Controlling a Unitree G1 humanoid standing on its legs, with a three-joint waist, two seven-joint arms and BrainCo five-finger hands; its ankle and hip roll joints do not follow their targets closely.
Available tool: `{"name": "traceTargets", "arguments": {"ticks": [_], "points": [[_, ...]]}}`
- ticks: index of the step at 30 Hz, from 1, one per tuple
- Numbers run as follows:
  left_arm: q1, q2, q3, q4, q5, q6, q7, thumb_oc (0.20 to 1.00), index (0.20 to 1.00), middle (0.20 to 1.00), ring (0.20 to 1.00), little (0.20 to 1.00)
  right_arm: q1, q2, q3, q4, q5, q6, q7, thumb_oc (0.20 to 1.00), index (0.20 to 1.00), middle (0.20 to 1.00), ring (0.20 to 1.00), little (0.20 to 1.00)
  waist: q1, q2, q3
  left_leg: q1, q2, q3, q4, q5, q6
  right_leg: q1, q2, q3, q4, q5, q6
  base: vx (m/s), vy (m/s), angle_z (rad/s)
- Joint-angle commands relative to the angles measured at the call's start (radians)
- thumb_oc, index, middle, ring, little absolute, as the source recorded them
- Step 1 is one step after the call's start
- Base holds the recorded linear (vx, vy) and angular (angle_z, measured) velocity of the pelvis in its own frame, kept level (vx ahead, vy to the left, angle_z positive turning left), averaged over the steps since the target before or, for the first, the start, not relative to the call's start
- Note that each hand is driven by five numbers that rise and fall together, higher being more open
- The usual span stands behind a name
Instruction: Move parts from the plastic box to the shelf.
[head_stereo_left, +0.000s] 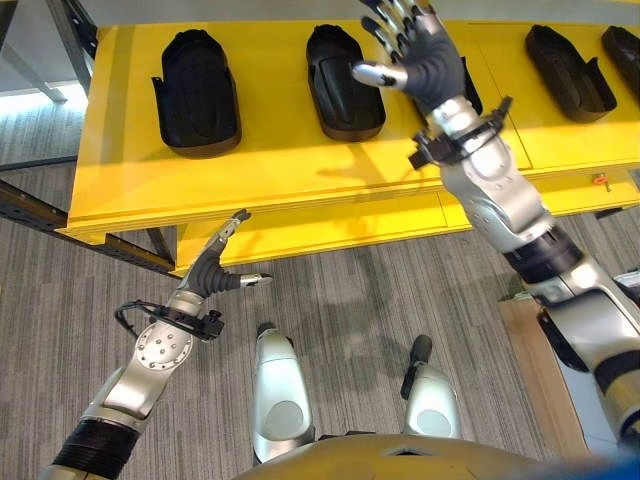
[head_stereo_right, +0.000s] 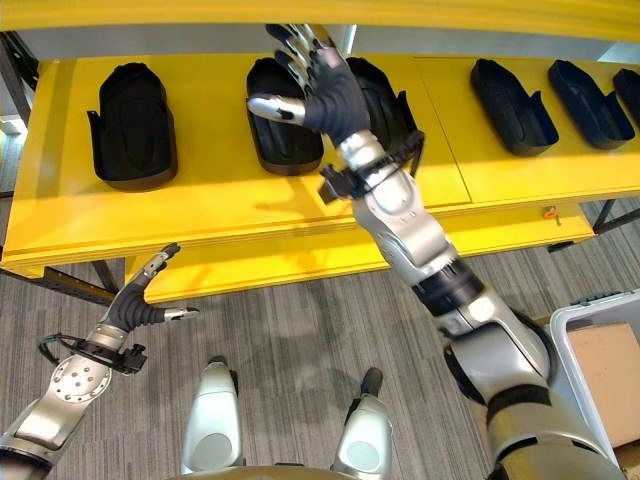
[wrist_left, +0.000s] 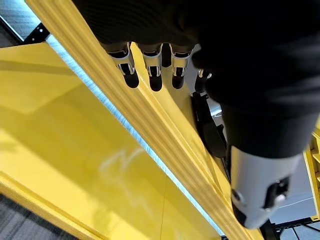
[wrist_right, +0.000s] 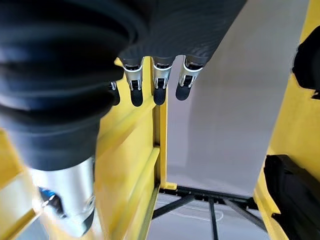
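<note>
grey striped carpet floor (head_stereo_left: 340, 300)

Scene brightly and evenly lit from overhead. The yellow shelf (head_stereo_left: 300, 170) is saturated, with a pale sheen across its surface toward 3 o'clock in the left eye view. The raised right hand (head_stereo_right: 325, 85) casts a soft, diffuse shadow on the shelf just below it at about 6 o'clock; the black parts (head_stereo_left: 197, 90) carry faint highlights along their rims, their interiors too dark to resolve. Grey carpet floor (head_stereo_left: 350, 300) shows a weak shadow near centre. In the left wrist view a bright white strip of glare runs diagonally under the shelf edge (wrist_left: 150, 150). Both wrist views are soft at close range: the dark ribbed cover (wrist_right: 55, 90) is blurred, and the silver part at 7 o'clock smeared.
</note>
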Motion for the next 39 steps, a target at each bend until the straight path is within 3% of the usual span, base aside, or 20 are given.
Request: {"name": "traceTargets", "arguments": {"ticks": [1,7,15,39], "points": [[0.023,0.046,-0.019,-0.102,-0.048,-0.056,0.004,1.000,1.000,1.000,1.000,1.000,-0.030,0.002,-0.050,-0.007,-0.006,-0.044,-0.044,1.000,1.000,1.000,1.000,1.000,0.018,-0.008,0.000,0.004,-0.058,0.049,-0.109,0.104,0.091,-0.062,-0.003,0.016,0.237,-0.134,-0.052,-0.01,0.009,0.14],[0.030,0.086,-0.021,-0.133,-0.097,-0.057,0.021,1.000,1.000,1.000,1.000,1.000,-0.215,0.072,-0.014,0.305,0.024,-0.016,-0.089,1.000,1.000,1.000,1.000,1.000,0.060,-0.011,0.029,-0.030,-0.074,0.029,-0.096,0.103,0.100,-0.071,-0.007,0.001,0.244,-0.132,-0.056,-0.02,0.009,0.10],[0.028,0.100,-0.022,-0.145,-0.119,-0.060,0.037,1.000,1.000,1.000,1.000,1.000,-0.315,0.084,-0.002,0.500,0.011,-0.001,-0.114,1.000,1.000,1.000,1.000,1.000,0.079,-0.002,0.052,-0.057,-0.089,0.016,-0.081,0.099,0.109,-0.091,-0.007,-0.003,0.259,-0.134,-0.060,0.00,0.006,0.02],[0.000,0.116,-0.070,-0.135,-0.100,-0.068,0.097,1.000,1.000,1.000,1.000,1.000,-0.460,0.069,0.021,0.808,-0.090,0.010,-0.194,1.000,1.000,1.000,1.000,1.000,0.090,0.026,0.099,-0.144,-0.111,-0.015,-0.021,0.062,0.118,-0.171,-0.002,0.007,0.331,-0.173,-0.059,0.01,0.009,0.03]]}}
